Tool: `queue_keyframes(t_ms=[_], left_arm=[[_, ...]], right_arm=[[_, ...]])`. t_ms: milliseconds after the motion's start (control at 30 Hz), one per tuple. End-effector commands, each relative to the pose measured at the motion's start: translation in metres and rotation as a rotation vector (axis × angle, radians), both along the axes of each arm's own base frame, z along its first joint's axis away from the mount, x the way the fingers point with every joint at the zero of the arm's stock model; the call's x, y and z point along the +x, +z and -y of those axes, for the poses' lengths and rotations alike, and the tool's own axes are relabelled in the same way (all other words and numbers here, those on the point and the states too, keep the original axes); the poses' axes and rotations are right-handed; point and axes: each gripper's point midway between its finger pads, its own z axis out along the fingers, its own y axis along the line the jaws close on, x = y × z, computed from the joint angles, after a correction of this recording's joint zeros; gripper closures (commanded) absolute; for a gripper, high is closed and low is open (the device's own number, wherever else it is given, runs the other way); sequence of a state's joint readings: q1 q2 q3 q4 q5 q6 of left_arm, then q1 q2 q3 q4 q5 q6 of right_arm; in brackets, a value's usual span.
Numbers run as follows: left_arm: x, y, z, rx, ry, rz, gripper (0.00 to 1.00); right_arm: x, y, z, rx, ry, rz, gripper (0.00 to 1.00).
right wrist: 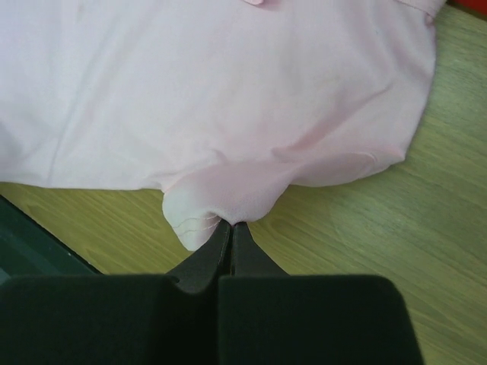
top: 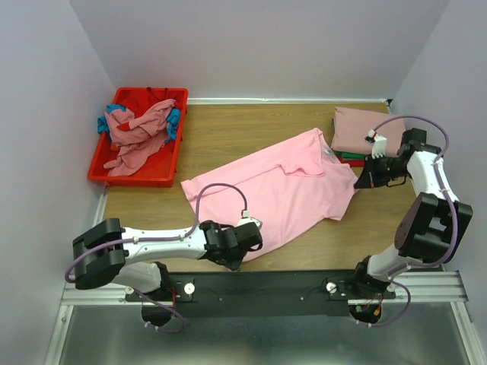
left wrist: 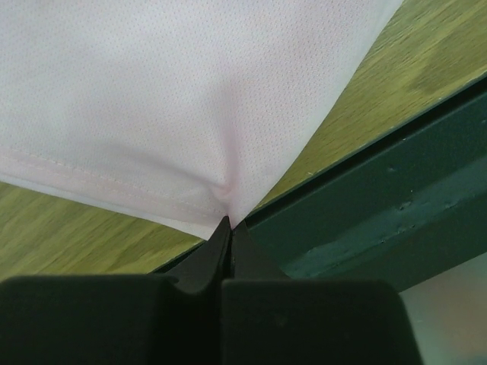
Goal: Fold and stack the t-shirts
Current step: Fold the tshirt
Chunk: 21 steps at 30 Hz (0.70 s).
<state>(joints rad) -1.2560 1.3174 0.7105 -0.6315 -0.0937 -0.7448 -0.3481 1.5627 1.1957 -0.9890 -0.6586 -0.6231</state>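
Observation:
A bright pink t-shirt (top: 281, 186) lies spread out in the middle of the wooden table. My left gripper (top: 251, 245) is shut on its hem corner (left wrist: 225, 199) at the table's near edge. My right gripper (top: 359, 182) is shut on a bunched fold (right wrist: 221, 199) at the shirt's right edge. A folded dusty rose shirt (top: 364, 131) lies on a stack at the back right, with green and red edges (top: 351, 157) showing under it. Crumpled dusty rose (top: 141, 137) and teal (top: 176, 122) shirts lie in the red bin.
The red plastic bin (top: 137, 176) stands at the back left. A dark metal rail (top: 266, 285) runs along the table's near edge, also in the left wrist view (left wrist: 380, 205). White walls close in the table on three sides.

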Motion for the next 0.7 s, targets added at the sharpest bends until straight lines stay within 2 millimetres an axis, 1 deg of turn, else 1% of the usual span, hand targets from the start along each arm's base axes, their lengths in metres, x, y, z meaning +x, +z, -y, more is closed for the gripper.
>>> queue_keyframes(t_ms=[0,67,233,367,567,667], left_arm=[[-0.010,-0.007,-0.004,0.031,-0.031,-0.060,1.00],[-0.010,-0.006,-0.005,0.044,-0.036,-0.062,1.00],[-0.014,-0.008,-0.008,0.076,-0.066,-0.085,1.00],[-0.015,-0.001,-0.003,0.049,-0.083,-0.087,1.00],[-0.011,0.009,0.002,0.022,-0.103,-0.069,0.99],[-0.015,0.012,0.009,-0.011,-0.133,-0.099,0.98]], right_arm=[[0.011,0.007,-0.013,0.040,0.017,0.023,1.00],[0.013,0.010,-0.016,0.045,0.025,0.034,0.99],[0.021,0.019,-0.016,0.047,0.026,0.061,1.00],[0.026,0.026,-0.017,0.053,0.024,0.080,1.00],[0.029,0.024,-0.019,0.070,0.029,0.077,1.00],[0.031,0.025,-0.020,0.076,0.032,0.083,0.99]])
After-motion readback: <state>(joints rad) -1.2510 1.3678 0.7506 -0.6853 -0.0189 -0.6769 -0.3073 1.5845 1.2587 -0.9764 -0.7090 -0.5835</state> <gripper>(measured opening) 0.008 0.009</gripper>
